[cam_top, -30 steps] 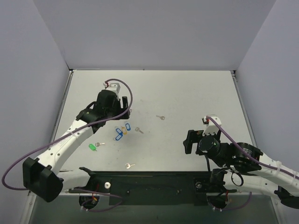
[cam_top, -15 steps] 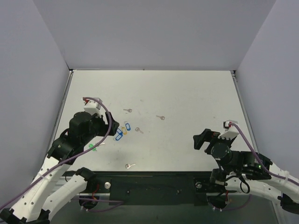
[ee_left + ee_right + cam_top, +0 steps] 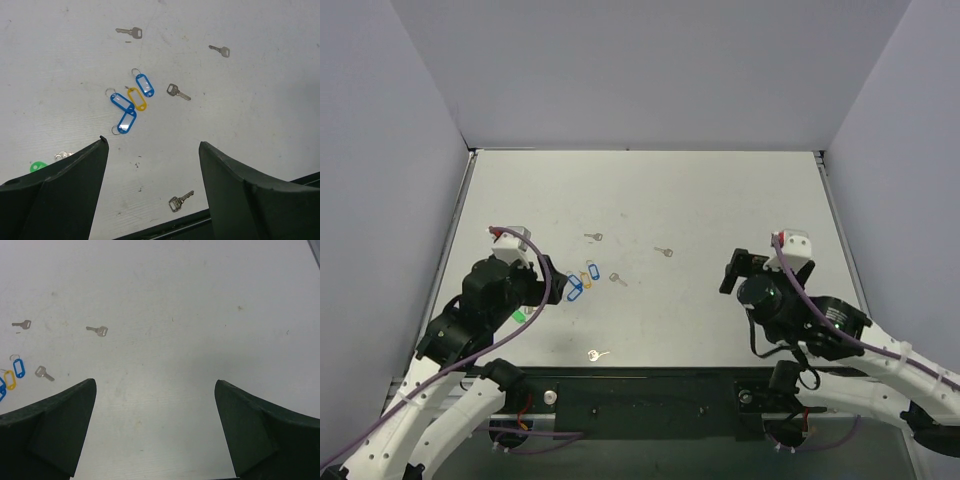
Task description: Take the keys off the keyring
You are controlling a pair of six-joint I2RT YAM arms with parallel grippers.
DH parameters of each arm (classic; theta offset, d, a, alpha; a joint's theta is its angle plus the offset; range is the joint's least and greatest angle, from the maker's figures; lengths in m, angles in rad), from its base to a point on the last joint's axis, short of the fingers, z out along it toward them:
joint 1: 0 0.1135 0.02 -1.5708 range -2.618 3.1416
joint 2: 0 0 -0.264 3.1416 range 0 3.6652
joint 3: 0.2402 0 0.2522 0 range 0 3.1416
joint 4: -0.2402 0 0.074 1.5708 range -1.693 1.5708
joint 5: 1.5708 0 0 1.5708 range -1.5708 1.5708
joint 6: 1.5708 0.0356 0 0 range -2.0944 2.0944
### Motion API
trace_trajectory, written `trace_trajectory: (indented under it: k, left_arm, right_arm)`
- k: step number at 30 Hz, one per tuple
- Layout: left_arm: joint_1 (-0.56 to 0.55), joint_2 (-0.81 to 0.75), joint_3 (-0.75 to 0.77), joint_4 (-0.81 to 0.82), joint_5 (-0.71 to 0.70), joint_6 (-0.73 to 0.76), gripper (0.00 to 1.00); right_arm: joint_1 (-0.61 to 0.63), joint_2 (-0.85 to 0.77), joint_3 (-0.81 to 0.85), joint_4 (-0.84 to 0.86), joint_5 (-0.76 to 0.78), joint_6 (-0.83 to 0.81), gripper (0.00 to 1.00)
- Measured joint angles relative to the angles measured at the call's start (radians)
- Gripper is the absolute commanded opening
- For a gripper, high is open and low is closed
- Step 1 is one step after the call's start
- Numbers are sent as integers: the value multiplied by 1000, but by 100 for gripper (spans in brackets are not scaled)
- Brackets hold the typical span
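Three bright-blue key tags (image 3: 144,85) (image 3: 122,101) (image 3: 127,121), each with a thin metal ring, lie clustered round a yellow tag (image 3: 136,98) at the table's left middle (image 3: 578,284). No key shows on their rings. Small silver keys lie loose around them (image 3: 178,91) (image 3: 130,32) (image 3: 220,50). My left gripper (image 3: 152,145) is open and empty, just near and left of the cluster (image 3: 548,283). My right gripper (image 3: 155,382) is open and empty over bare table at the right (image 3: 730,272). The tags show at its view's left edge.
A yellowish-headed key (image 3: 180,201) lies near the table's front edge (image 3: 598,354). A green tag (image 3: 36,166) with a small key (image 3: 62,155) beside it lies left of my left gripper. White walls enclose the table; a black rail (image 3: 650,390) runs along the near edge.
My left arm has drawn back from the far side of the tags to the near left. My right gripper has swung right, then forward and left. The tags and keys have not moved.
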Motion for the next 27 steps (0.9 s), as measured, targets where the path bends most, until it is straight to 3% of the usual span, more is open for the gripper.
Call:
trace_trajectory:
  k: [4, 12, 18, 27]
  left_arm:
    - [0, 17, 0, 0, -5, 0, 83]
    - [0, 17, -3, 0, -19, 0, 83]
    - [0, 18, -3, 0, -19, 1, 83]
    - [0, 18, -3, 0, -19, 2, 83]
  right_arm:
    - [-100, 174, 120, 63, -78, -68, 100]
    - [-109, 424, 219, 220, -272, -136, 100]
    - [-109, 460, 225, 274, -373, -142, 100]
    - [-109, 430, 198, 301, -399, -138, 100]
